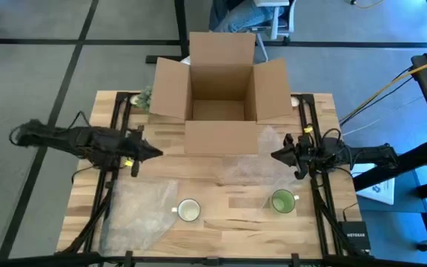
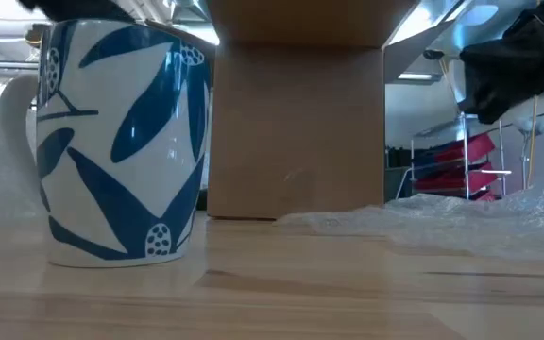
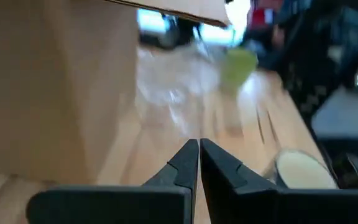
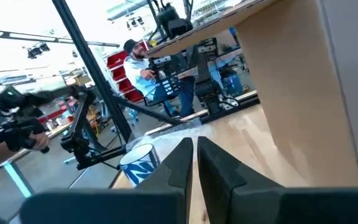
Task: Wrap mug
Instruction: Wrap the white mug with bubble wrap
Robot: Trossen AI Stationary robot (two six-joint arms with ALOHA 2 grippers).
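Flanking the open cardboard box (image 1: 221, 89), both arms hover above the table (image 1: 228, 215). Left gripper (image 1: 153, 152), fingers together, sits beside the box's left flap. A bubble-wrap sheet (image 1: 136, 211) lies forward-left of the box; the white-and-blue mug (image 1: 188, 211) stands beside it, the green mug (image 1: 282, 201) forward-right. Right gripper (image 1: 276, 155), fingers together, waits near the right flap.

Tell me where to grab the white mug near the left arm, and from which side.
Take the white mug by its rim wall, from straight above. It stands upright with its mouth open, and its handle points toward the bubble wrap on its left, so a top-down pinch over the rim opposite the handle looks cleanest. The left tool is nearest, shut and empty; it would need to open first.
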